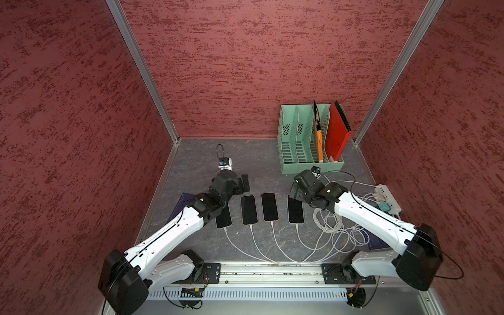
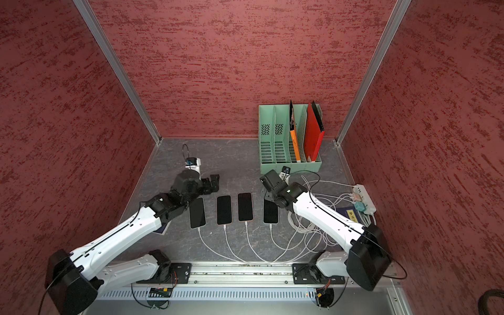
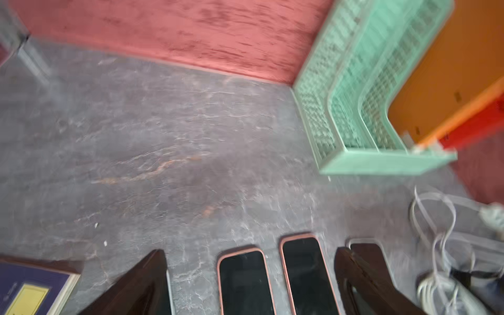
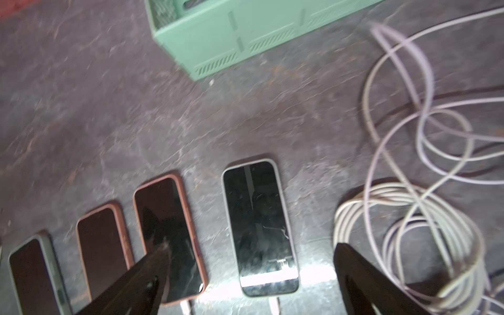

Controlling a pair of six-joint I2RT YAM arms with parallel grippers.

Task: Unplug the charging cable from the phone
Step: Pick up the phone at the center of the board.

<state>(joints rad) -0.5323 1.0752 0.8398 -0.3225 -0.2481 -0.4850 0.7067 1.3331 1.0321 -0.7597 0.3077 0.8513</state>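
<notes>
Since both arms are just hanging over the grey mat (image 1: 196,163), quick rundown L to R.

Far left there's a navy book (image 1: 181,201) lying flat, half under the left arm. The left gripper (image 2: 212,183) sits just past the far ends of the leftmost phones w/ its jaws spread wide and nothing in them. Its wrist cam shows the fingers (image 3: 141,283) framing the two pink-cased phones.

Next is the row of 4, all screens up, dark, side by side w/ small gaps:
- phone 1 (image 1: 224,219), partly under the left arm
- phone 2 (image 1: 248,209)
- phone 3 (image 1: 269,206)
- phone 4 (image 1: 296,212)

Every one has a white charging cable (image 1: 297,227) plugged into its near end. The cables run toward the front rail, then curve off to the right.

The right gripper (image 4: 251,245) is over the far end of phone 4, also wide open and holding nothing. In its wrist cam phone 4 lies between the fingers. They don't touch it, pic's blurry tbh.

Behind that, by the back wall, is a mint file organizer (image 1: 289,163) w/ an orange folder (image 1: 317,141) and a red folder (image 1: 336,133) upright in its right-hand slots.

Right of phone 4 there's a coil of cable slack (image 1: 330,222). The power strip (image 1: 388,199) is at the far right edge, chargers plugged in.
</notes>
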